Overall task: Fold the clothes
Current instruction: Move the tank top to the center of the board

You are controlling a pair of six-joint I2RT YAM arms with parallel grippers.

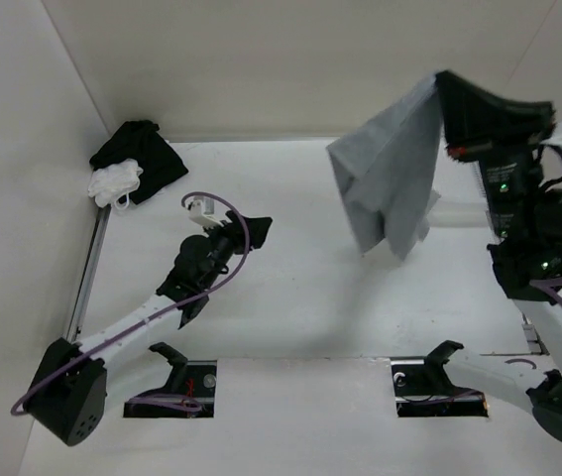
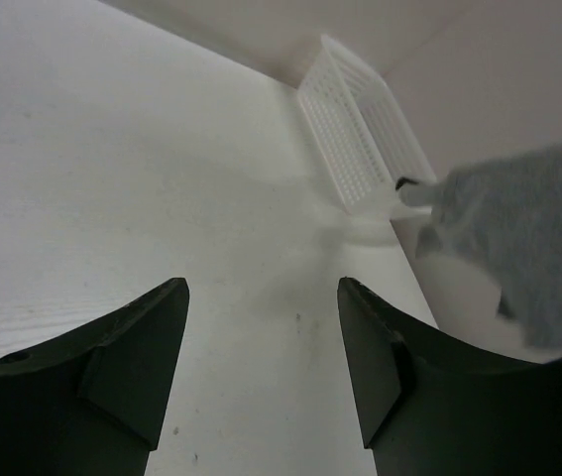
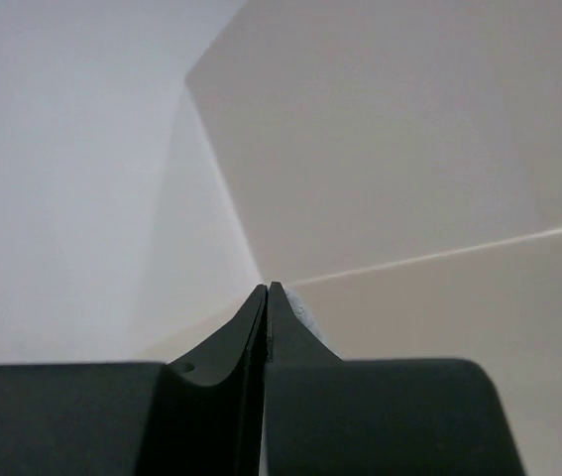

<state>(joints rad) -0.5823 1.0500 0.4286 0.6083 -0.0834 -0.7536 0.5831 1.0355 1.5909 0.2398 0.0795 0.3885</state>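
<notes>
The right end effector point(image 3: 267, 297) is clenched on an upper edge of the thin heather-grey knit top point(image 1: 390, 178), which hangs from it in loose folds over the white table point(image 1: 300, 307). The left end effector point(image 2: 263, 337) is released, its fingers partly spread and holding nothing, low over the table and well apart from the top. Ahead of it, by the far wall, is a white plastic lattice basket point(image 2: 360, 139). Off to its left, in the corner, a black cloth bundle point(image 1: 142, 154) touches a small white cloth point(image 1: 112, 183).

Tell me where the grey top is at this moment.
In the top external view the grey top hangs at the upper right, pinched by the right tool, above the table.
</notes>
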